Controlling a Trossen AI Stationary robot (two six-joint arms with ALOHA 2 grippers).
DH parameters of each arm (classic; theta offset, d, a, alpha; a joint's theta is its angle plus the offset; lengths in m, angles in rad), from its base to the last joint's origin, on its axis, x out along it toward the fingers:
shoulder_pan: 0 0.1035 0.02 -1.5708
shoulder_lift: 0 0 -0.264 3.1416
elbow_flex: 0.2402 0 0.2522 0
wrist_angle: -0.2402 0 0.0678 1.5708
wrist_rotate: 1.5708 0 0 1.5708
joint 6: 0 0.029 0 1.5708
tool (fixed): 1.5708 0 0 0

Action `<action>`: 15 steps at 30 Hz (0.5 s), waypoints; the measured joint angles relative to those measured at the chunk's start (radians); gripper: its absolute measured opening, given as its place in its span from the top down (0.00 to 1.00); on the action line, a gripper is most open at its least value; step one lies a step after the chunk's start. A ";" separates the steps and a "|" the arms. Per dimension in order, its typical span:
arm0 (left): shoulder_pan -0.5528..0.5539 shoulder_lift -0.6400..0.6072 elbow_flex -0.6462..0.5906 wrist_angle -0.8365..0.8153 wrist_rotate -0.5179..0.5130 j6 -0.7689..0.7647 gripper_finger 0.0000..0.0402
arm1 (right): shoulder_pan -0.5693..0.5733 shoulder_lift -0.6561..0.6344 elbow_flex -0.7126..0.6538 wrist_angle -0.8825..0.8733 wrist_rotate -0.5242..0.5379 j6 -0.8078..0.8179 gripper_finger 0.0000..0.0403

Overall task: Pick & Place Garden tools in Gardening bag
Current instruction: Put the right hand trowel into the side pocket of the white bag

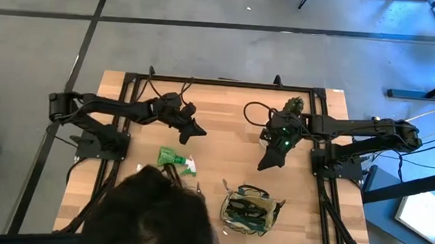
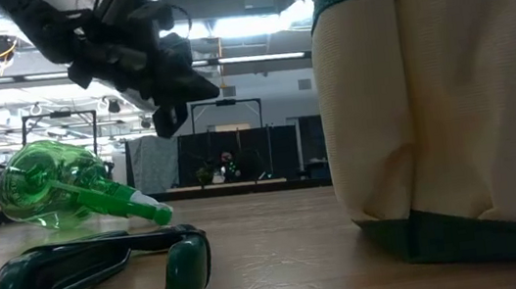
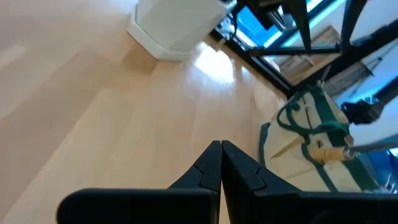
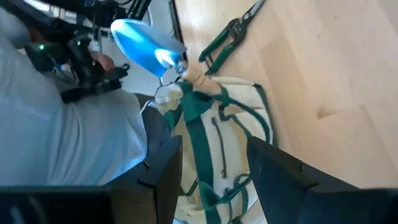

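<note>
bag is a pale khaki-cream with dark green trim and straps. spray bottle is see-through bright green, nozzle tip whitish. shears have dark green grips. surface is light wood planks, pot white, both arms black.

Pale wood, khaki cloth and green plastic on the workbench

The table is light wood planking with a smooth, faintly glossy finish; the gardening bag is matt khaki cloth edged in dark green woven webbing; the spray bottle is clear, glossy green plastic; the pruning shears have smooth dark green handles; a trowel shows a shiny metal blade on a pale wooden handle; the pot is matt white.
</note>
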 joint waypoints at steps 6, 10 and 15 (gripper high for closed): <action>0.017 0.062 -0.001 0.022 0.112 -0.012 1.00 | 0.000 0.000 0.000 0.001 0.021 0.003 0.55; 0.035 0.097 -0.001 0.087 0.256 -0.068 0.99 | 0.014 0.000 0.000 0.004 0.021 -0.022 0.55; 0.032 0.122 0.000 0.161 0.470 -0.180 1.00 | 0.039 0.000 0.000 0.013 0.021 -0.086 0.55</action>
